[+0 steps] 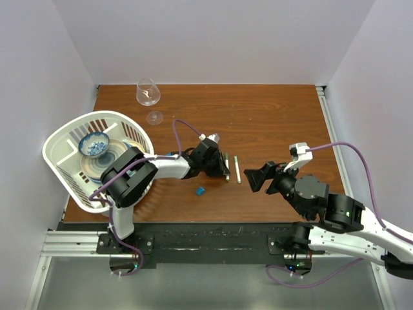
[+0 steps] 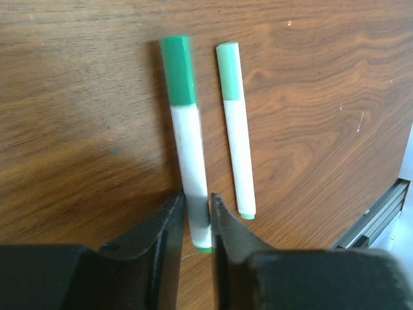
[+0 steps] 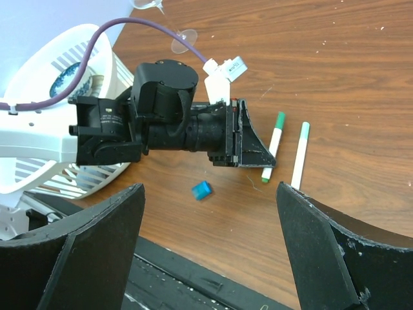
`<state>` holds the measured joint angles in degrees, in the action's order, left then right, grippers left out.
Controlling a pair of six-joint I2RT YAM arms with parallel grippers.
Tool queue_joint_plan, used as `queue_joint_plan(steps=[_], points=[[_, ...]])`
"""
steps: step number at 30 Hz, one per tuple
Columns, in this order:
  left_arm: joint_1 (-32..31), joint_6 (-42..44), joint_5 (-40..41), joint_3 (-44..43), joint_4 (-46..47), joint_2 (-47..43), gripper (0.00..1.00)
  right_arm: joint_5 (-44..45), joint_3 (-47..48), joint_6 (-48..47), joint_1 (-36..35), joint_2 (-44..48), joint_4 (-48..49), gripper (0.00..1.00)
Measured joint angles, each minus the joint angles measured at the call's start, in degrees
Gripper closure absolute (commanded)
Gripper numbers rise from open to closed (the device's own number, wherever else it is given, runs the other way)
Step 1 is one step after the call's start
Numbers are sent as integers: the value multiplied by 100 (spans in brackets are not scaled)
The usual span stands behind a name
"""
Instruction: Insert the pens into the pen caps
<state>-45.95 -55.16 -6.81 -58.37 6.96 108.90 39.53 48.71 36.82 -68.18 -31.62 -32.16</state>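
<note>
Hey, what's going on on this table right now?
The left gripper is pinched on the white end of one green-capped pen, down at the table. A second green-capped pen lies just beside it, untouched. The right gripper hangs open nearby, holding nothing. A loose blue cap sits nearer the arm bases with no pen in it.

A brown wood-grain table [image 1: 271, 123] sits boxed in by plain pale walls [image 1: 213, 39], seemingly under even light.
</note>
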Motion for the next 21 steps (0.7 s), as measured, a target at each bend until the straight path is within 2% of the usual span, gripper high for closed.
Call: queue_joint_plan(steps=[5, 9, 16, 17, 19, 21], points=[[-20, 33, 20, -42, -140, -127, 55, -2, 0, -9, 0, -190, 0, 14], [-15, 188, 232, -44, -511, -671, 47, -4, 0, -83, 0, -428, 33, 15], [289, 796, 767, -17, -1281, -2730, 13, 109, 258, -568, 0, -1154, 374, 15], [396, 876, 839, 11, -1353, -3018, 6, 144, 299, -715, 7, -1285, 483, 16], [588, 1047, 1003, 155, -1493, -3742, 0, 166, 372, -994, 66, -1558, 726, 17], [748, 1228, 1158, 374, -1676, -4533, 0, 70, 459, -1239, 267, -1873, 981, 18]])
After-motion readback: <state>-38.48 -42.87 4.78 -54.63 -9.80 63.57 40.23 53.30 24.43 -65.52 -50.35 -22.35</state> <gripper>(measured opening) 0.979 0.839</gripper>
